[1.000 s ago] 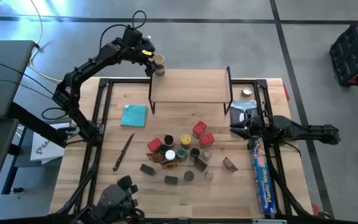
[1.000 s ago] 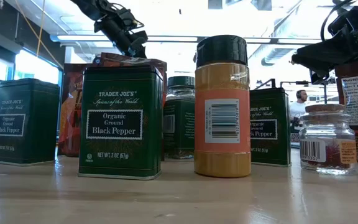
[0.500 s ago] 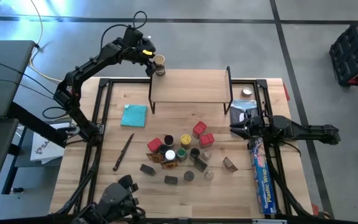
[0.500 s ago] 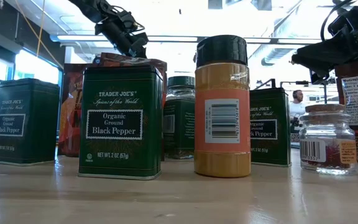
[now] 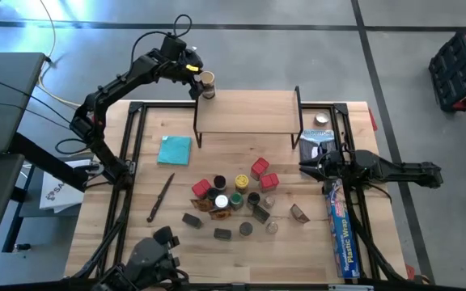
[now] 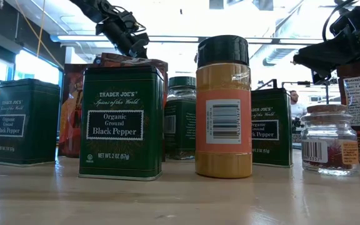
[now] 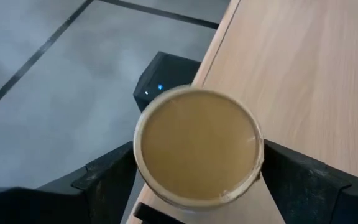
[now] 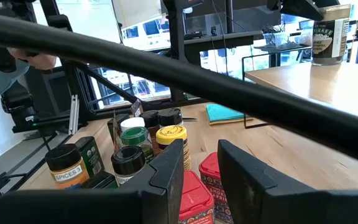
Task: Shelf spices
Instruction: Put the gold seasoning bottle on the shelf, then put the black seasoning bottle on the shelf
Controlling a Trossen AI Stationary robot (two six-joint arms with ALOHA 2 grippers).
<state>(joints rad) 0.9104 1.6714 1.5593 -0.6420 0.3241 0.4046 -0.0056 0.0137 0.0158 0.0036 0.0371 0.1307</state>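
Left tool (image 5: 203,84) open astride tan-lid jar (image 7: 197,146) at shelf (image 5: 249,111) far-left corner; placing step. Next, prob. lift clear. Right tool (image 8: 199,163) part-closed, empty, right of spices (image 5: 237,202).

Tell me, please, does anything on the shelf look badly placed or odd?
Yes. The tan-lidded jar stands at the very corner of the shelf, its lid overhanging the edge in the left wrist view. The left gripper straddles it, open.

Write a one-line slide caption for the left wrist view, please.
Left gripper, fingers open, straddles a tan-lidded spice jar on the shelf corner.
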